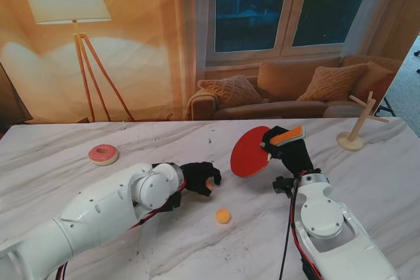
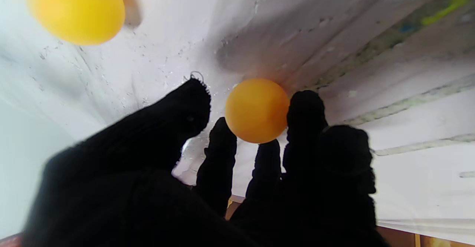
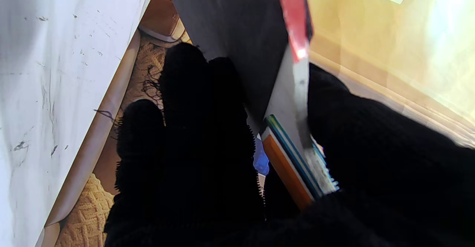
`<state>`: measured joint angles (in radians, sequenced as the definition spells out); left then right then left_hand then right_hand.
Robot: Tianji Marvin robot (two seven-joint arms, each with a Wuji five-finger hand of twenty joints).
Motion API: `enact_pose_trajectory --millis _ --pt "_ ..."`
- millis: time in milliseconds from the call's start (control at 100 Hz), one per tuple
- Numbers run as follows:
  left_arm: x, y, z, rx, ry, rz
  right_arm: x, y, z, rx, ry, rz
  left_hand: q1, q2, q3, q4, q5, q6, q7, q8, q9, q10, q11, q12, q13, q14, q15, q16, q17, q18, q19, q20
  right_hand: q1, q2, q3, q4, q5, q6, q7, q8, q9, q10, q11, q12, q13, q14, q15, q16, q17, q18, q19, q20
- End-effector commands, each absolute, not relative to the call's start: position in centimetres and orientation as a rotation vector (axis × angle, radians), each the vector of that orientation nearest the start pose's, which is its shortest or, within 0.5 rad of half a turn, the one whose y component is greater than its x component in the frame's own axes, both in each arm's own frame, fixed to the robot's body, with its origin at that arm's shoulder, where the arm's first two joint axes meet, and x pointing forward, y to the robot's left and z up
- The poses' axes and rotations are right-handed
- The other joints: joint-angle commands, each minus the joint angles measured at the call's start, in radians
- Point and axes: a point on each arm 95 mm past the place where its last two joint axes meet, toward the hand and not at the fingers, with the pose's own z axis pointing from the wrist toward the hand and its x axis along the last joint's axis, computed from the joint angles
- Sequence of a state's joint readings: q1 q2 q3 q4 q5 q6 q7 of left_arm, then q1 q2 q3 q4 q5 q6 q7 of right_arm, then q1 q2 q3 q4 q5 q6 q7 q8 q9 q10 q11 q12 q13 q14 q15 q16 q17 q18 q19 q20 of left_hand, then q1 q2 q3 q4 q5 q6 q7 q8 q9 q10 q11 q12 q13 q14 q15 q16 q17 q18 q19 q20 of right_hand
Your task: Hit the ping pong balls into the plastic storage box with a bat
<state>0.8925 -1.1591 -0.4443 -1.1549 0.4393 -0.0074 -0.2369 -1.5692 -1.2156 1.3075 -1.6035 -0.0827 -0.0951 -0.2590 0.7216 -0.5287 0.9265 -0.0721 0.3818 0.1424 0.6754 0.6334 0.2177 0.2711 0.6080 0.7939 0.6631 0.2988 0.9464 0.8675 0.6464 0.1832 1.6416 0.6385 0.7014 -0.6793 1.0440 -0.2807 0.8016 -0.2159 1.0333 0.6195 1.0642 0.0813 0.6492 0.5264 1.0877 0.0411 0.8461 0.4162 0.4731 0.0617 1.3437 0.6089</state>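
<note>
So my right hand (image 1: 287, 149) has its fingers (image 3: 185, 102) wrapped tight around the bat (image 1: 252, 151) handle, orange end of the handle poking out past my thumb side. The red blade is tipped up on edge, hanging over the middle of the marble worktop (image 1: 59, 162), a bit toward the far edge. In the right wrist view the bat (image 3: 293, 28) shows its red face edge-on with the dark rubber on the other side.

My left hand (image 1: 197, 176) is out over the middle of the worktop, just left of the bat. One ping pong ball (image 1: 210, 180) sits right at my fingertips. From the left wrist view that ball (image 2: 256, 109) is touching at least a couple of my fingers (image 2: 222, 143), which are curled loosely around it and spread apart, but honestly I can't tell if I'm actually gripping it or just cupping it against the worktop.

Second ball (image 1: 223, 216) is loose on the worktop, nearer to me than the first, between my two arms. It also shows up in the left wrist view (image 2: 76, 9).

Other stuff: a pink donut (image 1: 103, 155) toward the left far side, and a little wooden stand (image 1: 357, 126) near the far right corner.
</note>
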Motion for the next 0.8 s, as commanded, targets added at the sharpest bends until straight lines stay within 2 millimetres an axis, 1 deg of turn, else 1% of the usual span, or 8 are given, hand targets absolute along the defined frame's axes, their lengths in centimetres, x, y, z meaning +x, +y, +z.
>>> enact_pose_trajectory --millis 0,150,360,420,490,570,590,790 --pt "47.28 -13.42 -36.01 -1.38 2.149 -1.417 41.53 -1.3 -29.35 -2.2 -0.522 -2.528 0.018 -0.043 0.05 -0.006 -0.004 0.006 0.04 0.029 0.021 0.014 0.03 0.035 0.051 0.076 0.037 -0.003 0.061 -0.226 0.083 -0.031 0.151 0.106 0.117 0.033 0.142 -0.03 0.088 0.027 0.014 -0.207 0.009 -0.014 -0.061 -0.092 -0.026 0.004 -0.009 -0.027 0.007 0.014" --pt "47.2 -13.49 -36.25 -1.376 2.146 -1.421 41.56 -1.29 -29.36 -2.201 -0.521 -2.527 0.059 -0.054 0.091 -0.008 -0.008 0.03 0.123 0.087 0.041 0.006 0.082 0.073 0.082 0.046 0.087 0.012 0.081 -0.241 0.09 -0.054 0.151 0.105 0.117 0.033 0.142 -0.03 0.088 0.027 0.015 -0.207 0.009 -0.013 -0.061 -0.092 -0.025 0.004 -0.009 -0.027 0.007 0.015" --pt "47.17 -13.57 -36.38 -1.378 2.143 -1.421 41.65 -1.25 -29.34 -2.198 -0.522 -2.528 0.105 -0.052 0.12 -0.006 0.022 0.037 0.209 0.144 0.093 0.003 0.127 0.1 0.12 0.034 0.118 0.022 0.112 -0.247 0.094 -0.075 0.151 0.106 0.117 0.033 0.142 -0.03 0.088 0.027 0.015 -0.206 0.009 -0.013 -0.061 -0.093 -0.025 0.004 -0.009 -0.028 0.007 0.015" --pt "47.23 -13.62 -36.45 -1.378 2.143 -1.422 41.68 -1.24 -29.34 -2.198 -0.522 -2.528 0.116 -0.06 0.12 -0.016 0.03 0.036 0.23 0.158 0.11 0.0 0.137 0.106 0.124 0.037 0.117 0.023 0.112 -0.246 0.095 -0.079 0.151 0.106 0.117 0.033 0.142 -0.03 0.088 0.027 0.015 -0.206 0.01 -0.013 -0.061 -0.093 -0.025 0.004 -0.009 -0.028 0.007 0.015" --pt "47.3 -13.64 -36.51 -1.372 2.145 -1.426 41.7 -1.23 -29.33 -2.197 -0.521 -2.528 0.144 -0.09 0.113 -0.054 0.054 0.032 0.259 0.167 0.163 -0.006 0.165 0.121 0.13 0.048 0.109 0.022 0.112 -0.23 0.095 -0.083 0.151 0.105 0.117 0.033 0.142 -0.03 0.088 0.027 0.016 -0.207 0.01 -0.013 -0.061 -0.093 -0.025 0.005 -0.01 -0.028 0.007 0.015" --pt "47.33 -13.64 -36.59 -1.365 2.144 -1.432 41.71 -1.2 -29.32 -2.197 -0.519 -2.524 0.162 -0.114 0.109 -0.077 0.074 0.027 0.286 0.169 0.196 -0.008 0.185 0.132 0.137 0.052 0.105 0.02 0.116 -0.221 0.095 -0.085 0.151 0.106 0.117 0.033 0.142 -0.03 0.088 0.027 0.016 -0.205 0.01 -0.013 -0.061 -0.093 -0.025 0.005 -0.01 -0.028 0.007 0.015" --pt "47.33 -13.65 -36.62 -1.366 2.143 -1.434 41.71 -1.19 -29.32 -2.197 -0.518 -2.523 0.17 -0.123 0.11 -0.089 0.079 0.024 0.309 0.157 0.212 -0.008 0.185 0.176 0.14 0.055 0.104 0.019 0.118 -0.217 0.095 -0.088 0.151 0.105 0.117 0.033 0.142 -0.03 0.088 0.027 0.016 -0.206 0.01 -0.013 -0.06 -0.093 -0.024 0.005 -0.01 -0.028 0.007 0.015" --pt "47.33 -13.71 -36.78 -1.373 2.13 -1.452 41.72 -1.14 -29.38 -2.203 -0.515 -2.517 0.207 -0.153 0.094 -0.109 0.128 -0.012 0.385 0.126 0.34 -0.024 0.161 0.322 0.152 0.069 0.103 0.016 0.123 -0.19 0.102 -0.088 0.151 0.105 0.118 0.033 0.142 -0.03 0.088 0.027 0.017 -0.206 0.01 -0.013 -0.061 -0.093 -0.024 0.004 -0.009 -0.028 0.007 0.015"
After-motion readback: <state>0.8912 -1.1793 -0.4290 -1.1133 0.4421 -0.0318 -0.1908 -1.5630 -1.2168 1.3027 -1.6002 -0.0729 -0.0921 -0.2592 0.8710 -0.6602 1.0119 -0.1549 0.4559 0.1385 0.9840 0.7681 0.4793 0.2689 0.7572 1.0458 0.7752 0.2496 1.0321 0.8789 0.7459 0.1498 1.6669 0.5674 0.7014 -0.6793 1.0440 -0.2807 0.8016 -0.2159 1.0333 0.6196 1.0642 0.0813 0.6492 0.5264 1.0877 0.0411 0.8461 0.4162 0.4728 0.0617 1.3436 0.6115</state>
